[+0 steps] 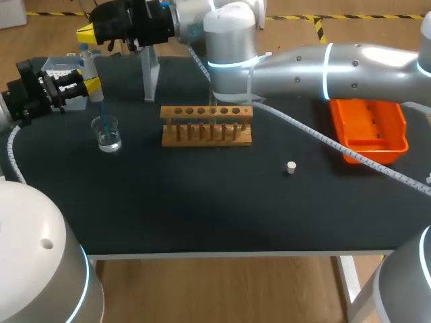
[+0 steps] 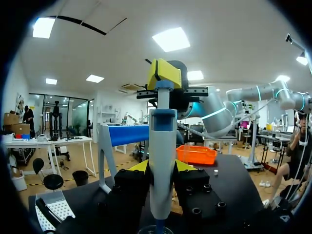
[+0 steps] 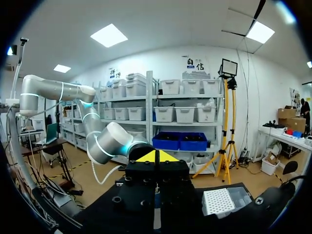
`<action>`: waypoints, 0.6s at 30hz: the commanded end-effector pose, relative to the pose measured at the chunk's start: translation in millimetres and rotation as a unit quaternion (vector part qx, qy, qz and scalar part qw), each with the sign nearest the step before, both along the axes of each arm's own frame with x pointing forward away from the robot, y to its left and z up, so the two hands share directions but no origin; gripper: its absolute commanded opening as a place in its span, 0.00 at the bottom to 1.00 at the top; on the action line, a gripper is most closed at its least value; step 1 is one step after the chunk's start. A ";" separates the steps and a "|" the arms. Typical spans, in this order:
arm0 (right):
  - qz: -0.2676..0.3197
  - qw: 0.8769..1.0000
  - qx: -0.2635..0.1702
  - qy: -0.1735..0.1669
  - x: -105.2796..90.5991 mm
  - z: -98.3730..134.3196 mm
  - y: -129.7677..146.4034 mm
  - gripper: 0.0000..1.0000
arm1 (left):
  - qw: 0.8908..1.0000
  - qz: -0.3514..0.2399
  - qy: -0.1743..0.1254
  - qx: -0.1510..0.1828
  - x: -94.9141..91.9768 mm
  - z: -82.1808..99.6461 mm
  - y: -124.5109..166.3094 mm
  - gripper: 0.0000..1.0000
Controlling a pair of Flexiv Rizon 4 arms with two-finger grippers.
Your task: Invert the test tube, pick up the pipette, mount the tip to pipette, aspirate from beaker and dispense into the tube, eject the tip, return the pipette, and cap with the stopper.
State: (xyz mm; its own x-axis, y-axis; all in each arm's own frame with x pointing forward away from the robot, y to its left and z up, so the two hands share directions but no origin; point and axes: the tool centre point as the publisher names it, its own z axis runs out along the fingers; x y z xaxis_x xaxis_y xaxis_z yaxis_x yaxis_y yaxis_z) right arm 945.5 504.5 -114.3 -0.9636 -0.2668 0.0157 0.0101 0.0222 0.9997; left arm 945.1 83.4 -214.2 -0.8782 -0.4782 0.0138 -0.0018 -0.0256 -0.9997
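Note:
My left gripper (image 1: 90, 85) (image 2: 162, 166) is shut on the grey pipette (image 1: 87, 69) (image 2: 162, 146) and holds it upright at the table's far left. The pipette's blue tip (image 1: 101, 114) points down into the glass beaker (image 1: 106, 133), which holds clear liquid. My right arm reaches across from the right. Its gripper (image 1: 87, 30) (image 3: 156, 157) is shut, and its yellow tips (image 2: 165, 73) rest on the pipette's top button. The wooden tube rack (image 1: 207, 125) stands mid-table; I cannot make out a tube in it. A small white stopper (image 1: 291, 167) lies to the rack's right.
A tip box (image 1: 62, 70) (image 3: 222, 201) sits at the far left edge behind the beaker. The pipette stand (image 1: 149, 74) (image 2: 105, 156) rises beside the rack's far left. An orange tray (image 1: 369, 128) (image 2: 196, 154) lies at the right under my right arm.

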 end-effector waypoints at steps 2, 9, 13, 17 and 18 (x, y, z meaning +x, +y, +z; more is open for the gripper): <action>0.011 1.000 -0.002 0.004 7.3 -1.2 6.4 0.00 | 1.000 -0.003 -0.002 -0.002 0.6 -1.0 1.8 0.00; 0.011 1.000 -0.004 0.011 8.9 -3.7 8.3 0.00 | 1.000 -0.003 -0.002 -0.002 0.6 -1.0 1.8 0.00; 0.014 1.000 -0.007 0.015 8.9 -5.7 9.2 0.00 | 1.000 -0.003 -0.002 -0.002 0.6 -1.0 1.8 0.00; 0.016 1.000 -0.009 0.020 8.6 -7.4 9.5 0.00 | 1.000 -0.003 -0.002 -0.002 0.6 -1.0 1.8 0.00; 0.016 1.000 -0.010 0.020 8.6 -7.8 9.5 0.00 | 1.000 -0.003 -0.002 -0.002 0.6 -1.0 1.8 0.00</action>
